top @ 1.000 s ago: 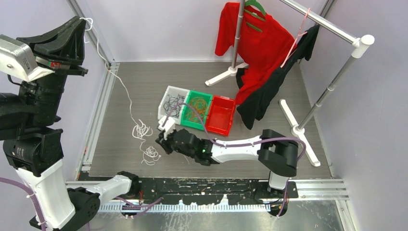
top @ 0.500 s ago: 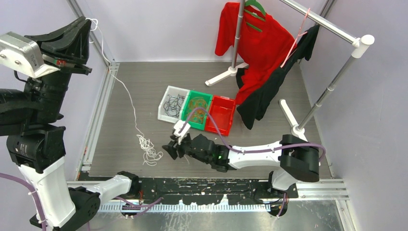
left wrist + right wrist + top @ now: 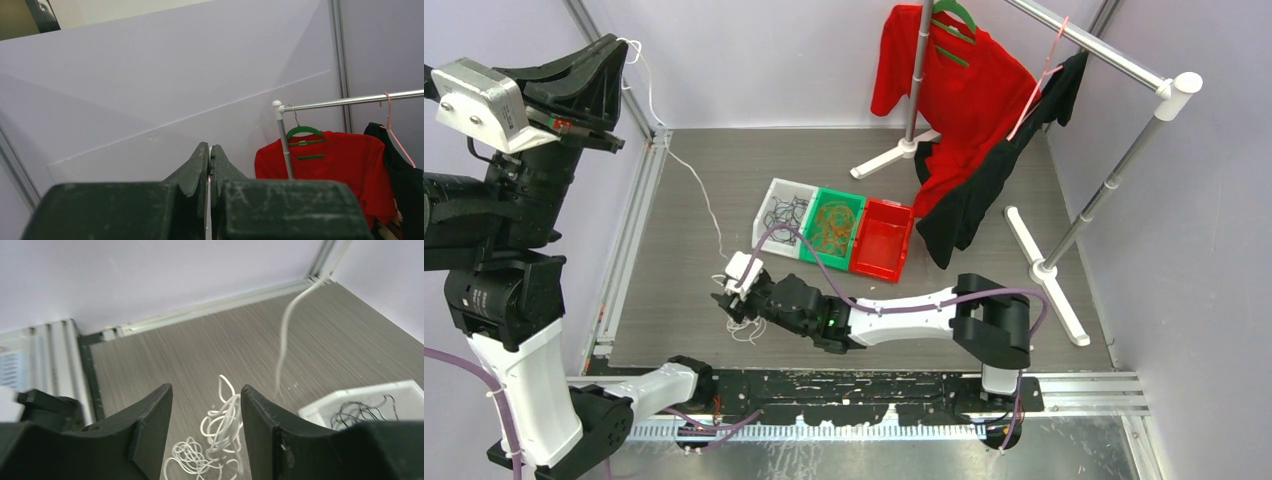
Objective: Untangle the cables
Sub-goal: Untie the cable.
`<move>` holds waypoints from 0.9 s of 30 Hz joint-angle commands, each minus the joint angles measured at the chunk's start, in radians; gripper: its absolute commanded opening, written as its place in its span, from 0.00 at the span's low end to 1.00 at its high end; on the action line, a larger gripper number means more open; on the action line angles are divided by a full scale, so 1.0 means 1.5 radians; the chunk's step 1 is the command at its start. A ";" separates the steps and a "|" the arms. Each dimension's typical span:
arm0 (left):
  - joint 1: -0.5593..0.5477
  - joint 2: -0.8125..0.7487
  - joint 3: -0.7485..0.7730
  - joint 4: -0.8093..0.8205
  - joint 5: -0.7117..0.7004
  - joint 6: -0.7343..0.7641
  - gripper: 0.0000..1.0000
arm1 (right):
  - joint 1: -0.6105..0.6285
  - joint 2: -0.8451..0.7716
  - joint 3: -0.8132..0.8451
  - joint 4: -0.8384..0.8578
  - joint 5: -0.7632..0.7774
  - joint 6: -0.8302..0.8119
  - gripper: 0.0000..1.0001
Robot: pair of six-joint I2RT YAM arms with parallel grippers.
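Observation:
A long white cable (image 3: 744, 325) rises from a small tangle on the floor up to my left gripper (image 3: 616, 48), which is held high at the far left and shut on it. The strand (image 3: 208, 200) shows between the closed fingers in the left wrist view. My right gripper (image 3: 729, 295) is low over that tangle, open, with the white loops (image 3: 220, 425) lying between its fingers (image 3: 155, 410) and not gripped. Black cables (image 3: 784, 215) lie in the white bin (image 3: 764, 222) and orange ones (image 3: 832, 222) in the green bin (image 3: 816, 256).
A red bin (image 3: 884, 268) adjoins the green one. A clothes rack (image 3: 1114, 55) with a red shirt (image 3: 969, 85) and a black garment (image 3: 969, 205) stands at the back right, its white feet (image 3: 1054, 280) on the floor. Walls close in on three sides.
My right gripper has opened and swung left onto the white tangle. The left gripper has barely moved; the cable is tauter and the tangle smaller.

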 commanded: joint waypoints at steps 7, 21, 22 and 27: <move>0.001 0.004 0.013 0.009 0.025 -0.011 0.00 | -0.003 -0.009 -0.022 0.036 0.090 -0.044 0.32; 0.001 0.012 0.035 0.015 0.022 -0.001 0.00 | -0.003 -0.154 -0.234 0.055 0.069 0.049 0.15; 0.002 0.015 0.042 0.016 0.021 -0.001 0.00 | -0.003 -0.164 -0.248 0.056 0.071 0.055 0.15; 0.002 0.026 0.069 0.027 0.016 0.005 0.00 | -0.003 -0.210 -0.331 0.076 0.101 0.089 0.19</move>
